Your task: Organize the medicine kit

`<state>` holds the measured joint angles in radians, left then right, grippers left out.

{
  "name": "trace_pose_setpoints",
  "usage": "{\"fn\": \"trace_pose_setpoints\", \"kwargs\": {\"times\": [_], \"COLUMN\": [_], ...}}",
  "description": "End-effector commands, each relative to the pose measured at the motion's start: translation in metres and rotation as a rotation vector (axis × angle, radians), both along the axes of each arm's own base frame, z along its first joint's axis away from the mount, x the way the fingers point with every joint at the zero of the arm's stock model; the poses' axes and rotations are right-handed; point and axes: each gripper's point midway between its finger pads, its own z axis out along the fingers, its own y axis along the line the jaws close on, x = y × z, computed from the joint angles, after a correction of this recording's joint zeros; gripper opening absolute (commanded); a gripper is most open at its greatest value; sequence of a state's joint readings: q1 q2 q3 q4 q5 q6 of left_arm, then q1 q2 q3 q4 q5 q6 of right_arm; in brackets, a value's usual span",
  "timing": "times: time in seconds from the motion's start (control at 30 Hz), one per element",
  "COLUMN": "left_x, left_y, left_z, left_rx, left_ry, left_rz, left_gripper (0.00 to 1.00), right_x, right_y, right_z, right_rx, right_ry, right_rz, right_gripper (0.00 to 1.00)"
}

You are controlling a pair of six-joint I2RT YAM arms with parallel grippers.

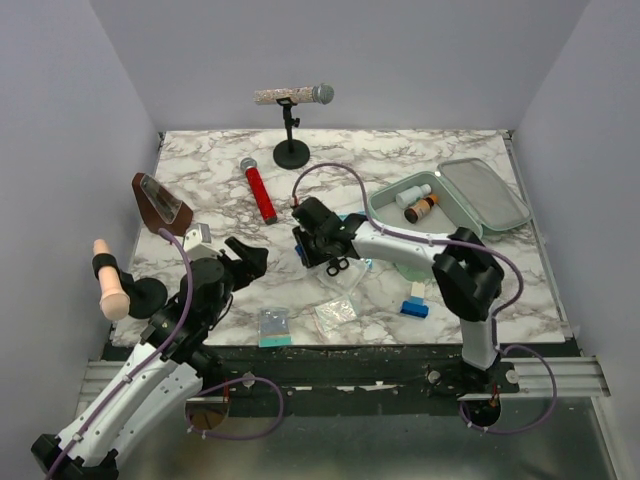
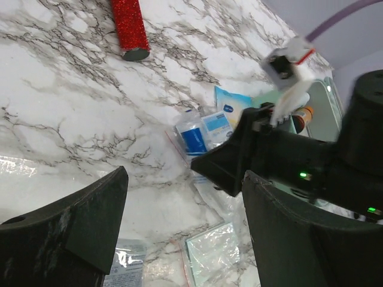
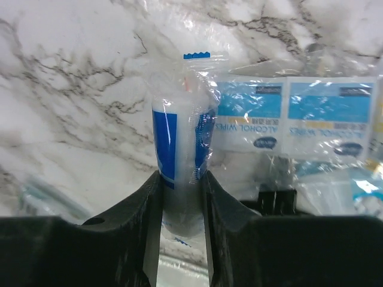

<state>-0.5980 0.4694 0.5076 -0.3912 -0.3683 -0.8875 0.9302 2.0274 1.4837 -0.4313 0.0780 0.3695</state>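
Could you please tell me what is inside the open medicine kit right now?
The medicine kit holds a white bottle and a brown bottle; the right arm covers its near edge.

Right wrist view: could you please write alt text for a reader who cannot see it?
The right gripper pinches a clear pouch holding a blue-and-white item between its black fingers. Alcohol wipe packets lie to its right on the marble table.

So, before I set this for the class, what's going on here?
The right gripper is shut on a clear zip bag holding a blue-and-white item, beside alcohol wipe packets on the marble table. The left gripper is open, holding nothing. The mint-green medicine kit lies open at the back right, two small bottles inside.
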Motion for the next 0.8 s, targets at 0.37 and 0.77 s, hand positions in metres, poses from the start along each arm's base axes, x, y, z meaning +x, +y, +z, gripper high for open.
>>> {"fn": "trace_pose_setpoints", "kwargs": {"times": [0.37, 0.77], "left_x": [0.016, 0.03], "left_y": [-0.03, -0.054], "left_z": [0.0, -0.012], "left_rx": [-0.072, -0.064], "left_ry": [-0.015, 0.056], "left_rz": [-0.075, -0.125], "left_gripper": [0.84, 0.83], "right_x": [0.045, 0.08], "right_y": [-0.224, -0.325], "right_z": [0.118, 0.054], "right_rx": [0.46, 0.403], "right_ry": [-0.07, 0.027], "right_rz": [-0.827, -1.298], "right_gripper": [0.3, 0.22]}}
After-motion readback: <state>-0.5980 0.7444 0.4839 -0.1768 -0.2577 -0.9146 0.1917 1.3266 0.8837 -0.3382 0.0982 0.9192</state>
